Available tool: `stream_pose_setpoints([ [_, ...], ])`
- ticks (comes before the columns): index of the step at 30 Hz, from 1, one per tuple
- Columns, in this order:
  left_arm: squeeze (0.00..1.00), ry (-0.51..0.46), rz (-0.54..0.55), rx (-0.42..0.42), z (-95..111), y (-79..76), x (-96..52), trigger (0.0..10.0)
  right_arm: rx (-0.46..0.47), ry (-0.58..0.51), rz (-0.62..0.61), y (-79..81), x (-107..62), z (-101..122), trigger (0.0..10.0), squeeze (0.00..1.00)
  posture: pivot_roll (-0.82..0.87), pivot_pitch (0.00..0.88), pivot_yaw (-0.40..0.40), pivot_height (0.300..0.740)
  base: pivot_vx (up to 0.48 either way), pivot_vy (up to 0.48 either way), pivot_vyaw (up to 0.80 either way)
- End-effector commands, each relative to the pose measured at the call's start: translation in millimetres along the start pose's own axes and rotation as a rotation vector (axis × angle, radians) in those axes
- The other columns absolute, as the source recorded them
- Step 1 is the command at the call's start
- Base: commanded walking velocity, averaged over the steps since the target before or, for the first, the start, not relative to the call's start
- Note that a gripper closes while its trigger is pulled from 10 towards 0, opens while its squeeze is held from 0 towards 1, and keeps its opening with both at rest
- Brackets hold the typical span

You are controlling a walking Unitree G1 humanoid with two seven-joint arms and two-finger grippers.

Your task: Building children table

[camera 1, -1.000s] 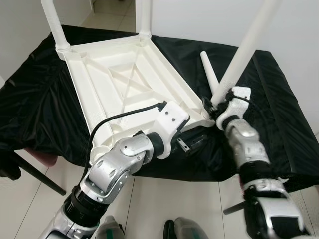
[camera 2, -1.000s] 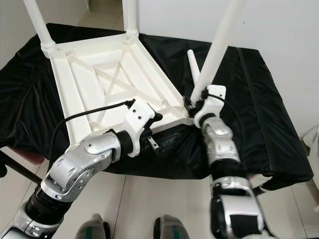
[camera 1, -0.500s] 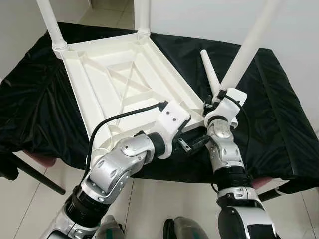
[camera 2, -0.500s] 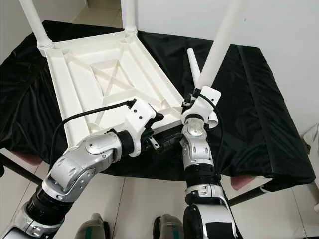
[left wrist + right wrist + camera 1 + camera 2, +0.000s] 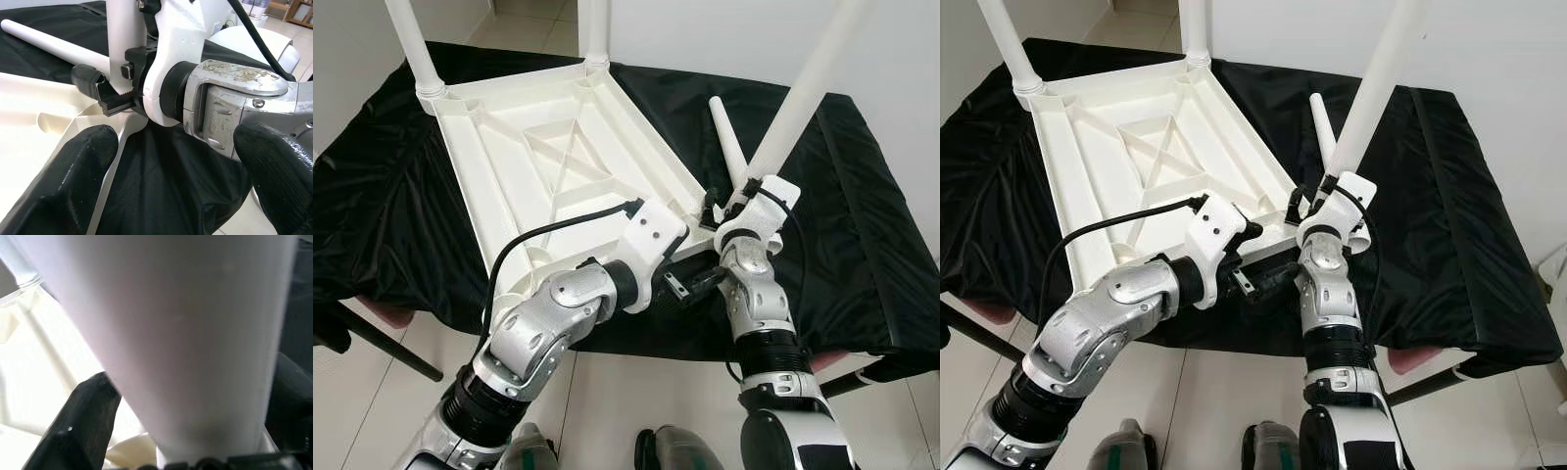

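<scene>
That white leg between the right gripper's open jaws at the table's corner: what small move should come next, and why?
Probably press the table leg down into the corner socket of the upturned tabletop. The right gripper's jaws are open around it there, and the left gripper, open, hovers beside the corner.

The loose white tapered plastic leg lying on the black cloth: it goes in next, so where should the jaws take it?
Grip the loose white tapered plastic leg mid-shaft, from above, jaws across it. It lies flat on the black cloth, so its sides are open.

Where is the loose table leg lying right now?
In the left eye view, the loose leg lies on the black cloth, right of the upturned tabletop, behind the right gripper.
</scene>
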State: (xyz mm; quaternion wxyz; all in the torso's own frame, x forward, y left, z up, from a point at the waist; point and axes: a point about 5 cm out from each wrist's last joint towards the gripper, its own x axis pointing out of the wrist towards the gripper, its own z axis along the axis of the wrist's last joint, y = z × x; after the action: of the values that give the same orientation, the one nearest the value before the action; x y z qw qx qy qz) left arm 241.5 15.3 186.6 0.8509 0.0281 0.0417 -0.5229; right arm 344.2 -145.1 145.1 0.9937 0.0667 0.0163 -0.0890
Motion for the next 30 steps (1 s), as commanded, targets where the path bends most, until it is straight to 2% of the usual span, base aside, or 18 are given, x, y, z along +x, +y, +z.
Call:
stream_pose_setpoints([
  [1,0.00,0.017,-0.021,-0.001,-4,-3.0,1.1,10.0,-0.004,0.020,0.053,-0.6,0.5,-2,10.0,1.00,-0.05,0.028,-0.055,0.740,0.000,0.000,0.00],
  [2,0.00,0.017,-0.021,-0.001,-3,-2.8,1.0,10.0,-0.017,0.022,0.098,-2.7,2.2,-1,10.0,0.13,-0.05,0.025,-0.054,0.740,0.000,0.000,0.00],
  [3,0.00,0.017,-0.020,0.000,-3,-2.7,1.1,10.0,-0.026,0.022,0.126,-4.4,3.4,0,10.0,0.13,-0.05,0.024,-0.053,0.740,0.000,0.000,0.00],
  [4,0.00,0.017,-0.020,0.000,-3,-2.5,1.0,10.0,-0.029,0.041,0.206,-4.4,4.6,-1,10.0,0.00,-0.05,0.023,-0.053,0.740,0.000,0.000,0.00],
  [6,0.00,0.017,-0.020,0.000,-3,-2.4,1.0,10.0,-0.027,0.062,0.288,-3.9,5.2,-2,10.0,0.00,-0.05,0.023,-0.053,0.740,0.000,0.000,0.00],
  [7,0.00,0.017,-0.020,0.002,-3,-2.1,1.1,10.0,-0.054,0.057,0.385,-6.3,6.1,0,10.0,0.00,-0.05,0.019,-0.050,0.740,0.000,0.000,0.00],
  [12,0.00,0.018,-0.023,0.004,-3,-1.9,1.2,10.0,-0.134,0.025,0.452,-14.3,9.0,3,10.0,0.00,-0.05,0.016,-0.049,0.740,0.000,0.000,0.00],
  [15,0.00,0.019,-0.024,0.006,-3,-1.5,1.2,10.0,-0.205,0.016,0.567,-23.1,8.8,2,10.0,0.00,-0.04,0.010,-0.049,0.740,0.000,0.000,0.00],
  [18,0.00,0.018,-0.023,0.008,-3,-0.9,1.1,10.0,-0.255,0.052,0.680,-35.3,8.1,-3,10.0,0.00,-0.05,0.008,-0.047,0.740,0.000,0.000,0.00],
  [23,0.00,0.018,-0.022,0.008,-3,-0.7,1.1,10.0,-0.274,0.064,0.709,-40.2,8.4,-5,10.0,0.00,-0.05,0.008,-0.047,0.740,0.000,0.000,0.00],
  [25,0.00,0.018,-0.024,0.009,-2,-0.6,0.7,10.0,-0.305,0.074,0.760,-56.4,10.7,-5,10.0,0.00,-0.05,0.009,-0.040,0.740,0.000,0.000,0.00],
  [30,0.00,0.020,-0.026,0.009,-2,-0.6,0.2,10.0,-0.332,0.058,0.756,-68.2,16.0,0,10.0,0.00,-0.05,0.014,-0.034,0.740,0.000,0.000,0.00],
])
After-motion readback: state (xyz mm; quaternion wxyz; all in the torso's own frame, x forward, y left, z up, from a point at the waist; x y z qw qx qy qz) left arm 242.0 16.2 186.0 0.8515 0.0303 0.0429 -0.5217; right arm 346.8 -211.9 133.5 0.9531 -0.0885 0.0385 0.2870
